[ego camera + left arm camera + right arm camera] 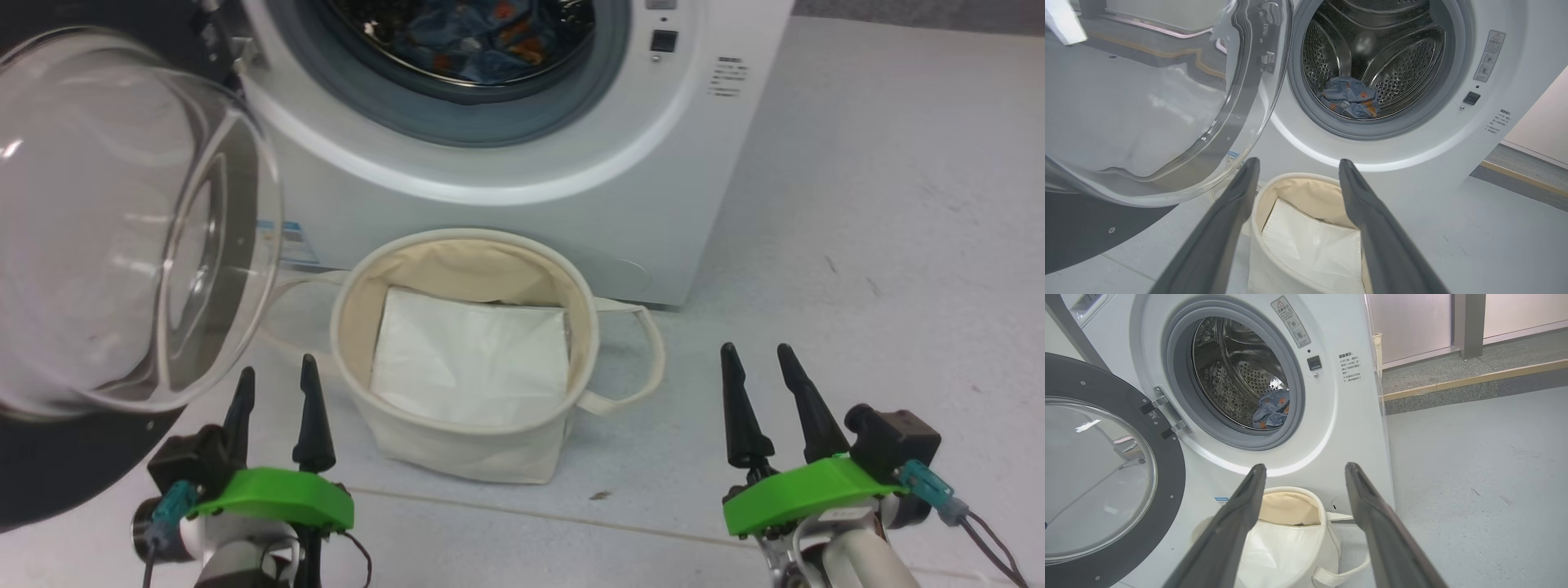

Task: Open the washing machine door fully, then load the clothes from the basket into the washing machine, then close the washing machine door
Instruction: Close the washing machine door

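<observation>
Parted left tool (1298,161), basket (1260,261), clothes (1351,98) in drum (1404,61)

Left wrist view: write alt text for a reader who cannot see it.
A white washing machine stands with its round door swung open to the left and blue, orange-spotted clothes lying in the metal drum. Below, framed by the two dark fingers of the open left hand, a cream basket holds a flat white sheet.

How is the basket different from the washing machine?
The basket is small, soft and cream; the washing machine is much bigger, hard and white. The basket opens upward; the washing machine opens to the front. The basket holds a flat white sheet; the washing machine holds blue clothes with orange spots. Both have round openings and stand on the floor.
</observation>
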